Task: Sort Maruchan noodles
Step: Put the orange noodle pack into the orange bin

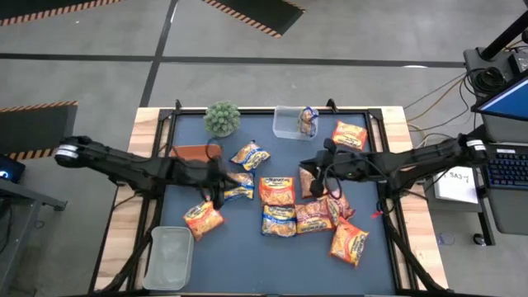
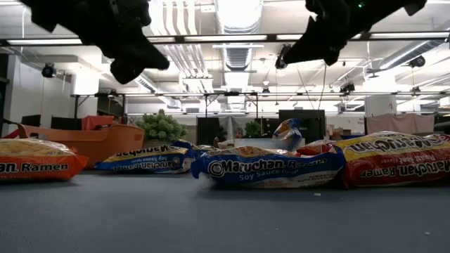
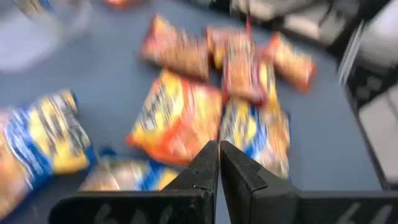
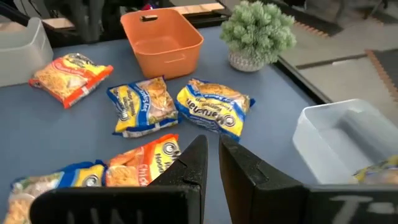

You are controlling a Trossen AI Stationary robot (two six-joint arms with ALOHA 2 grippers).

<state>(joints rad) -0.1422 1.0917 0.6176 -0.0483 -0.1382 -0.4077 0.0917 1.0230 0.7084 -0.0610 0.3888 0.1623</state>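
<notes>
Hovering above the dark blue surface (image 1: 247, 264), both arms are raised clear of the goods and neither carries anything. Left pincer (image 3: 219, 155): fingers pressed together, empty, positioned over the left-centre of the surface near a blue-and-yellow packet (image 1: 239, 186). Right pincer (image 4: 211, 152): fingers drawn almost together with a thin gap, empty, positioned over the right-centre cluster.

The Maruchan noodles (image 1: 278, 190) lie loose on the surface, mostly in a group at centre and right, several touching or overlapping. One orange packet (image 1: 203, 219) lies apart toward the left, near a clear tub (image 1: 170, 257) at the near-left corner. Another blue-and-yellow packet (image 1: 250, 154) lies just beyond the centre. One orange packet (image 1: 349, 134) lies at the far right, and another (image 1: 350, 243) at the near right.

A second clear tub (image 1: 289, 124) at the far edge contains one blue-and-yellow packet (image 1: 308, 120), standing tilted. An orange tray (image 4: 161, 38) sits at far left beside a small green plant (image 1: 222, 118).
</notes>
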